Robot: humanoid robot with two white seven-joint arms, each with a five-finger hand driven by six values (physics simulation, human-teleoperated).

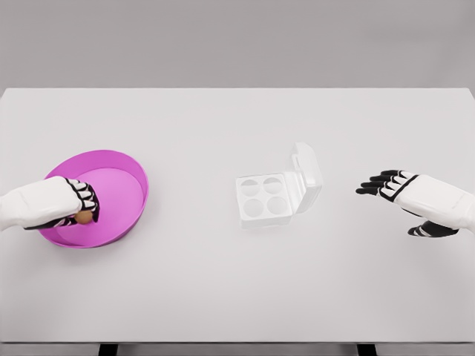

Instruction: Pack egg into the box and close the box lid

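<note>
A brown egg (pixel 84 216) lies inside the round magenta bowl (pixel 128 173) at the table's left. My left hand (pixel 80 205) reaches into the bowl with its fingers curled around the egg, most of which is hidden. A white egg box (pixel 264 198) with four empty cups stands at the table's centre, its lid (pixel 307 172) open and tilted up on the right side. Right of the box, my right hand (pixel 386 185) hovers with fingers spread and holding nothing.
The white table (pixel 237 289) spans the whole view, with its front edge near the bottom. A plain grey wall lies behind it.
</note>
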